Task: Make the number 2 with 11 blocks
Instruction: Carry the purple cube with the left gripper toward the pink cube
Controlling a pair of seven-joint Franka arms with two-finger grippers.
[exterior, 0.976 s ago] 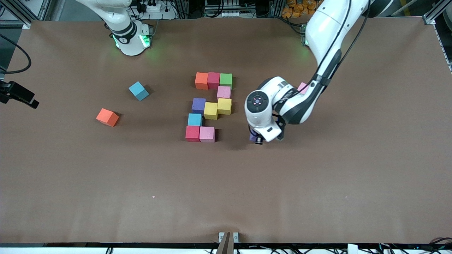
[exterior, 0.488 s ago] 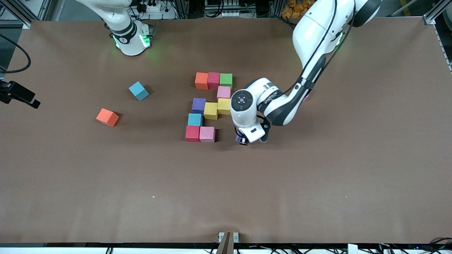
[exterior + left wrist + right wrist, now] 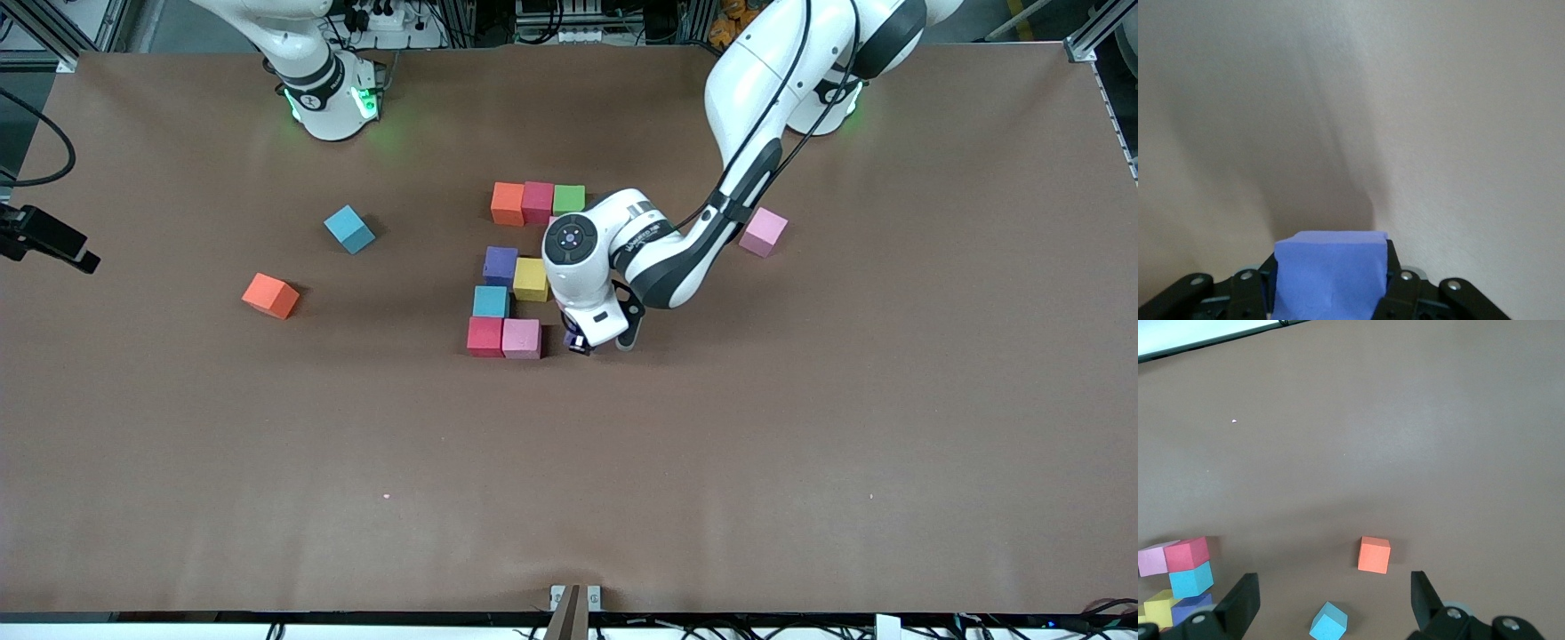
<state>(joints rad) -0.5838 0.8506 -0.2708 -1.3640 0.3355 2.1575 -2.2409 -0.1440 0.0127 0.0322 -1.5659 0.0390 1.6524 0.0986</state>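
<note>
The left gripper [image 3: 1331, 293] is closed tight on a purple block [image 3: 1330, 273], with one finger on each side of it. In the front view the left arm reaches in from its base and its hand covers part of the number 2 [image 3: 520, 267]. The left gripper [image 3: 578, 342] is low over the table [image 3: 622, 489], just beside the pink block [image 3: 522, 339] at the bottom row of the number. That bottom row has a red block [image 3: 485, 337] touching the pink one. A light blue block [image 3: 491, 301] sits above the red one. Above that are a purple block [image 3: 500, 264] and a yellow block [image 3: 531, 279]. The top row has an orange block [image 3: 508, 204], a dark red block [image 3: 538, 202] and a green block [image 3: 569, 198], all touching. Three blocks lie loose, well apart from the number: a pink one [image 3: 763, 232] toward the left arm's end of the table, and a light blue one [image 3: 348, 228] and an orange one [image 3: 271, 296] toward the right arm's end. The right arm waits up high. The right gripper [image 3: 1331, 607] is wide open and holds nothing, over the loose light blue block [image 3: 1328, 622] and the loose orange block [image 3: 1374, 555].
</note>
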